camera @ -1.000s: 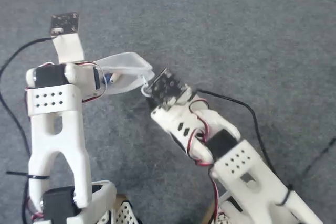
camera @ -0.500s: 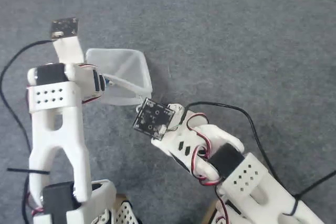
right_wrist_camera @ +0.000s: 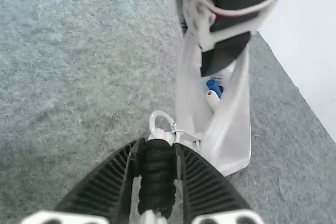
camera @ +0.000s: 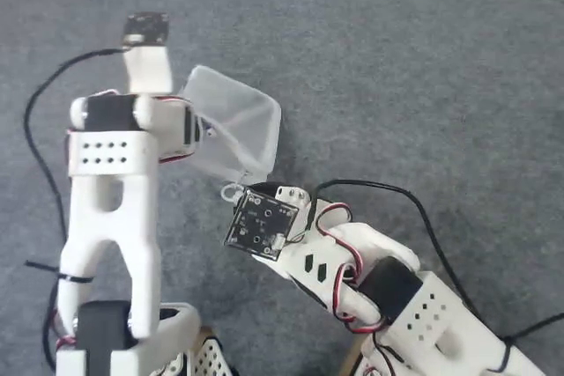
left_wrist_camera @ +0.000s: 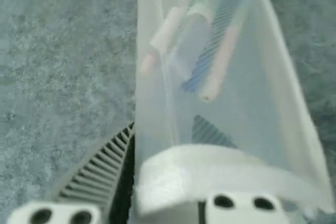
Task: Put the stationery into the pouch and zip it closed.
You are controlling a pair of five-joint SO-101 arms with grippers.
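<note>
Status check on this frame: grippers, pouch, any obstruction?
Left gripper part open at pouch, pens inside. Right gripper shut on zip pull. Nothing blocking.

High view: fixed, overhead, looking down on the grey mat (camera: 423, 85), whole work area in frame. Left wrist view: very near the pouch (left_wrist_camera: 226, 103), looking along it. Right wrist view: low over the mat, facing the pouch from farther off. All three share pouch and mat.

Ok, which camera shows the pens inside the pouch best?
The left wrist view: the pens show lengthwise through the translucent pouch wall. The right wrist view shows two tips; the high view, mainly the pouch.
</note>
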